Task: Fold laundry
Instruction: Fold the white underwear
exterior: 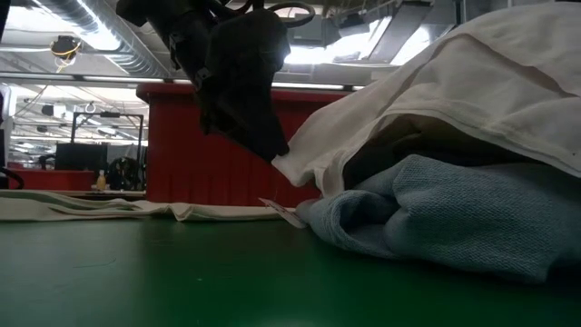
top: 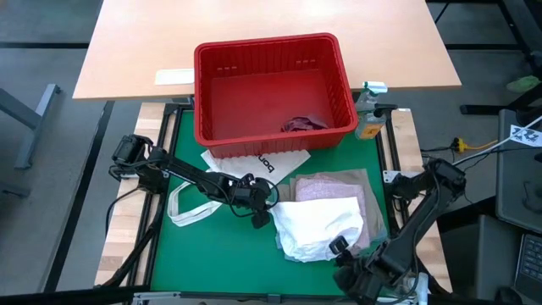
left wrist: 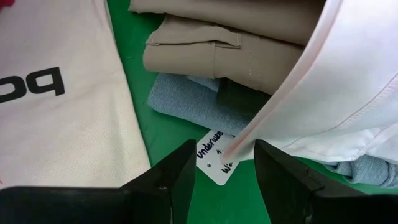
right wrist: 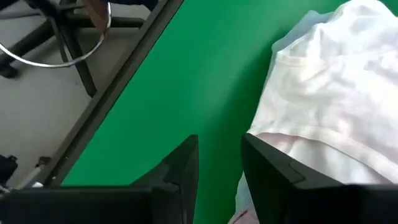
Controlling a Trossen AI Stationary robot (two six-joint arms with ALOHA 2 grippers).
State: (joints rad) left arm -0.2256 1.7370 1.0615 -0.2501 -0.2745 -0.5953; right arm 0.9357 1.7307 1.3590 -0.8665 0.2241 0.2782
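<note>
The white garment (top: 318,224) partly hides the stacked laundry; both pincers' fingers stand apart.

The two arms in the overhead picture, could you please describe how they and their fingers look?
Both the left arm and the right arm are dark, slender jointed links with black cables at their bases. The left gripper and right gripper each have two flat, matte black, wedge-shaped fingers, unmarked.

Probably a robotics lab: exposed ceiling ducts (exterior: 100,36) upper left, monitors (exterior: 82,154) at left, framed green-mat test table (top: 220,254).
</note>
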